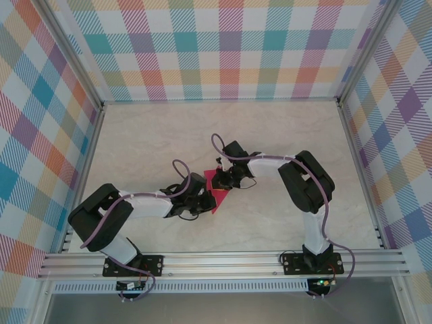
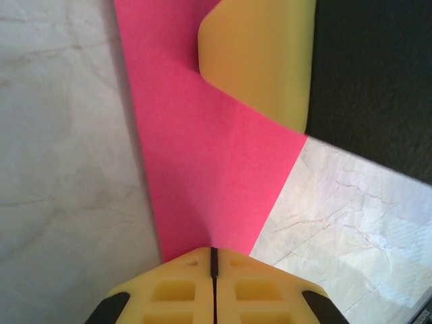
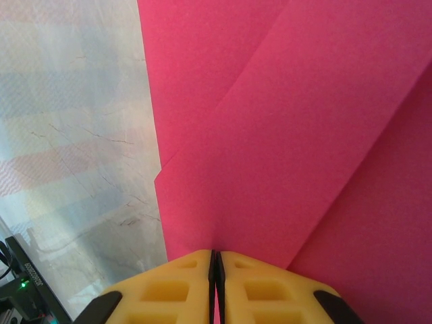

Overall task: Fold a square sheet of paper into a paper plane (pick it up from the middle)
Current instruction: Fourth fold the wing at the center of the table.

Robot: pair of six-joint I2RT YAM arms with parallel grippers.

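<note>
The square sheet of paper (image 1: pixel 217 190) is magenta-pink and folded into overlapping layers, lying on the marble table between the two arms. In the left wrist view the paper (image 2: pixel 209 155) runs up from the tips of my left gripper (image 2: pixel 214 251), whose yellow fingers are pressed together on its near edge. A yellow finger of the other gripper (image 2: pixel 263 61) rests on the far end. In the right wrist view the paper (image 3: pixel 290 135) shows slanted fold edges, and my right gripper (image 3: pixel 216 255) is slightly open on it, with pink showing in the slit between its fingers.
The marble tabletop (image 1: pixel 283 135) lies all around the grippers. Plaid walls (image 1: pixel 223 47) and metal frame posts close in the back and both sides. An aluminium rail (image 1: pixel 223 263) carrying both arm bases runs along the near edge.
</note>
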